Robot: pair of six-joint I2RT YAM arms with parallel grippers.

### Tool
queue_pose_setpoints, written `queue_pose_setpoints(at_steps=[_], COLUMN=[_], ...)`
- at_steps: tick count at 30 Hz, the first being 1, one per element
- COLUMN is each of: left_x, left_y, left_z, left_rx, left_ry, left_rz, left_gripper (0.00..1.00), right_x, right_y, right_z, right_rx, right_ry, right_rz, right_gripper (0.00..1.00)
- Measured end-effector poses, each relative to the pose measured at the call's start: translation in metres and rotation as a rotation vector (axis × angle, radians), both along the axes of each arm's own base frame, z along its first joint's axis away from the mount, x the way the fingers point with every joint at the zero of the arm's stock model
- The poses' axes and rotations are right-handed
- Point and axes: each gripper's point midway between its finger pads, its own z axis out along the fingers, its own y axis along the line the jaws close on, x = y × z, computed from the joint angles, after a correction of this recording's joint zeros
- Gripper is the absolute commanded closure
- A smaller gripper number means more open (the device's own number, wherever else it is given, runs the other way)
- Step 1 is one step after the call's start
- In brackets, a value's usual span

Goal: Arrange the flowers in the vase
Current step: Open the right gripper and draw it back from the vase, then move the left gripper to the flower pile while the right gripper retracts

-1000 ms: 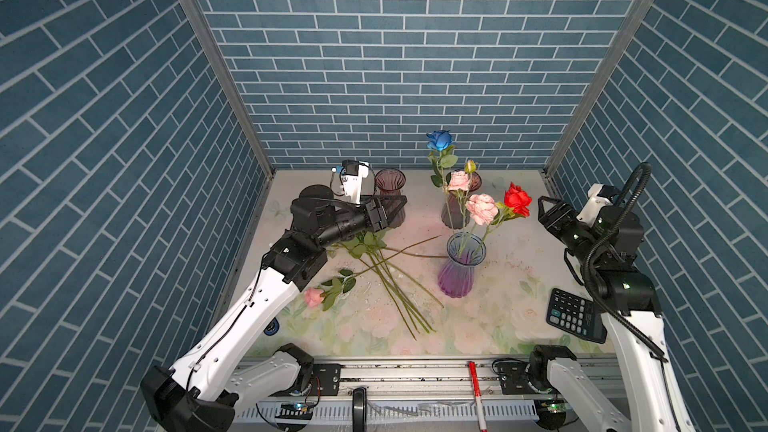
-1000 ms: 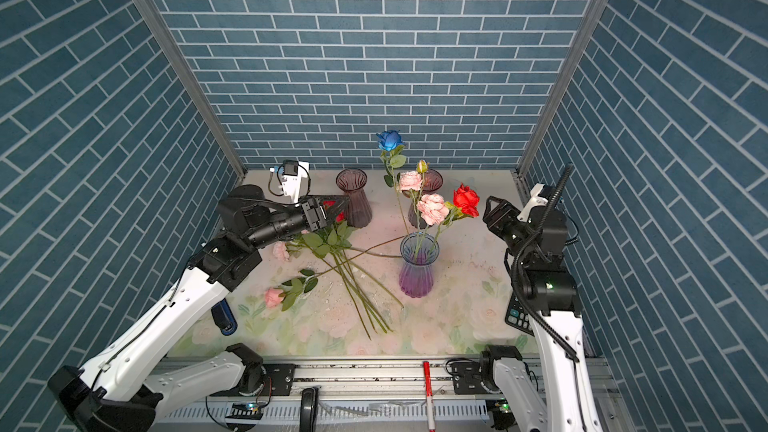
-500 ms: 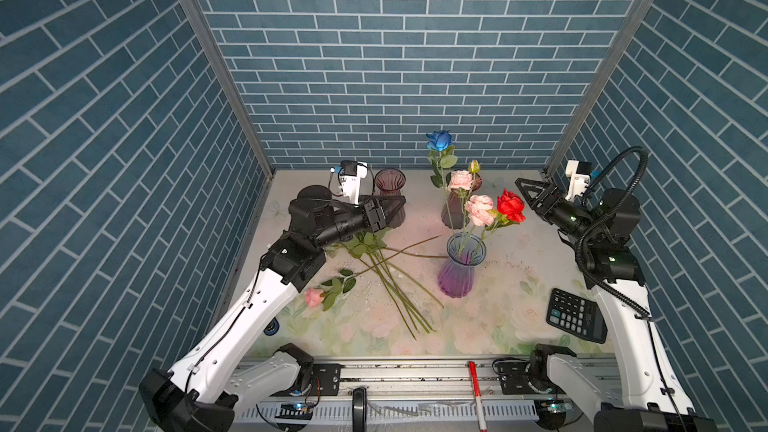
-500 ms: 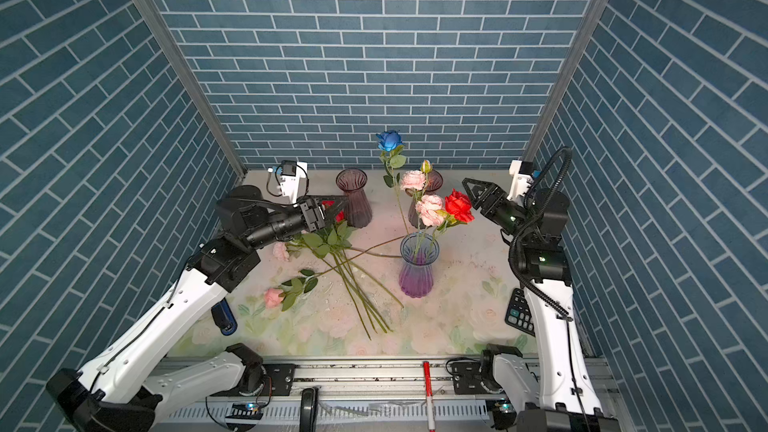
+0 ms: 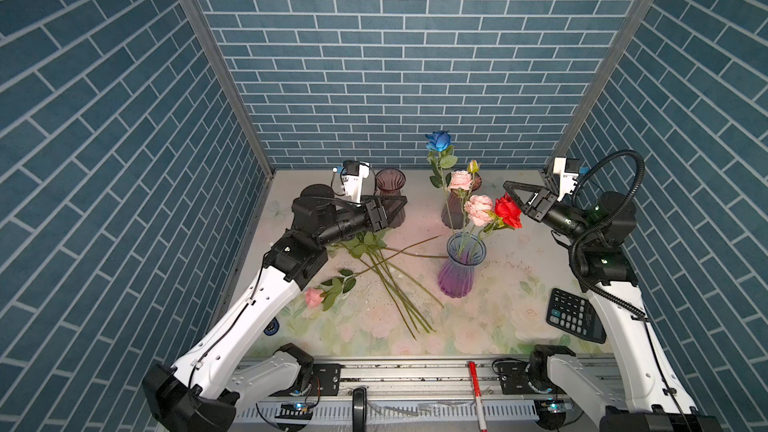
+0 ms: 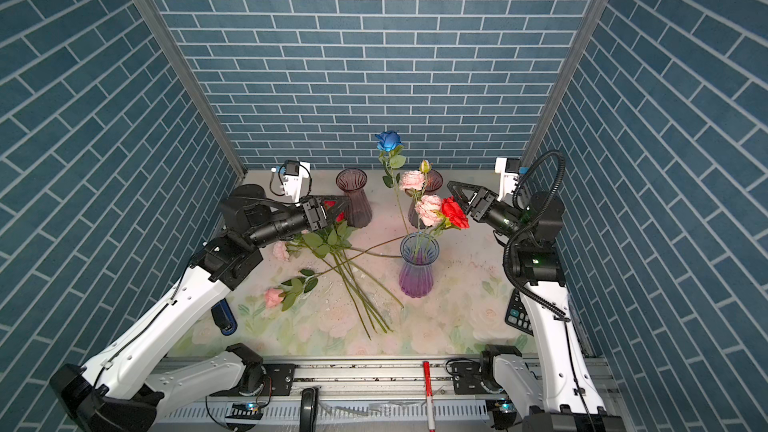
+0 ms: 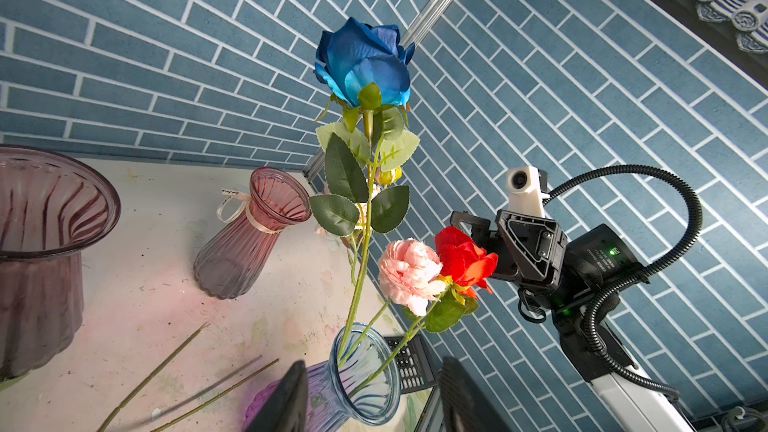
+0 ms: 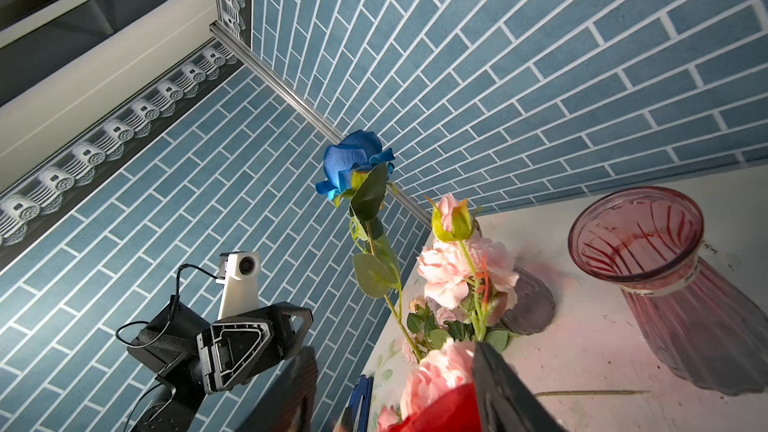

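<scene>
The right fingers (image 8: 505, 392) stand spread with the bloom of the long-stemmed red rose (image 5: 508, 210) between them, up in the air above the worktop. Whether either finger presses the petals cannot be told. A pale pink peony (image 5: 478, 209) touches that bloom on the side away from the fingers, so the two heads crowd together at the fingertips. Both stems slant down into the mouth of a ribbed glass vase shading from blue to purple (image 5: 461, 272), which stands upright near the middle of the flower-printed worktop (image 5: 498, 322). A tall blue rose (image 5: 438, 141) rises from the same mouth, and a second pink bloom with a yellow-green bud (image 5: 461, 179) shows between it and the peony. Just behind this vase stands a pink ribbed glass vase with a ribbon at its neck (image 7: 253, 234). The left fingers (image 7: 467, 398) are spread too and hold nothing. They point toward the filled vase and hover over the leafy ends of the loose flowers (image 5: 384, 272), whose green stems lie crossed on the worktop beside that vase. A small pink rose (image 5: 314, 297) lies at their near edge. A dark plum ribbed glass vase (image 5: 388, 184) stands just behind the left fingers. A black calculator (image 5: 573, 320) lies near the right arm's base.
</scene>
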Motion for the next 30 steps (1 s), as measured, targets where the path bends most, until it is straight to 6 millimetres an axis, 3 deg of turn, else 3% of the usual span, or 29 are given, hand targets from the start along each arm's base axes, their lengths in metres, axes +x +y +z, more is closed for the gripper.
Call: queue_pose_setpoints(at_steps=[4, 9, 14, 18, 23, 27, 30], left_x=[-0.002, -0.013, -0.026, -0.042, -0.084, -0.118, -0.127], left_y=[0.002, 0.009, 0.018, 0.024, 0.018, 0.015, 0.016], left_z=[0.001, 0.006, -0.010, -0.032, -0.051, -0.080, -0.112], left_rx=[-0.002, -0.016, -0.039, -0.050, -0.057, -0.062, -0.035], left_ry=[0.005, -0.014, 0.032, 0.074, 0.070, 0.091, 0.164], left_rz=[0.002, 0.011, 0.024, 0.040, -0.002, -0.039, -0.023], left_gripper=[0.43, 0.41, 0.42, 0.43, 0.43, 0.44, 0.46], right_x=[-0.006, -0.029, -0.057, -0.075, -0.100, -0.111, -0.125], right_y=[-0.016, -0.056, -0.079, -0.084, -0.074, -0.058, -0.052], right_z=[0.002, 0.018, 0.019, -0.011, -0.064, -0.136, -0.185], right_rx=[-0.034, -0.092, -0.116, -0.140, -0.150, -0.123, -0.102], right_ry=[-0.008, -0.036, -0.007, 0.069, 0.170, 0.355, 0.490], right_rz=[-0.137, -0.417, -0.553, -0.575, -0.509, -0.405, -0.363], right_gripper=[0.29, 0.28, 0.28, 0.28, 0.30, 0.31, 0.31])
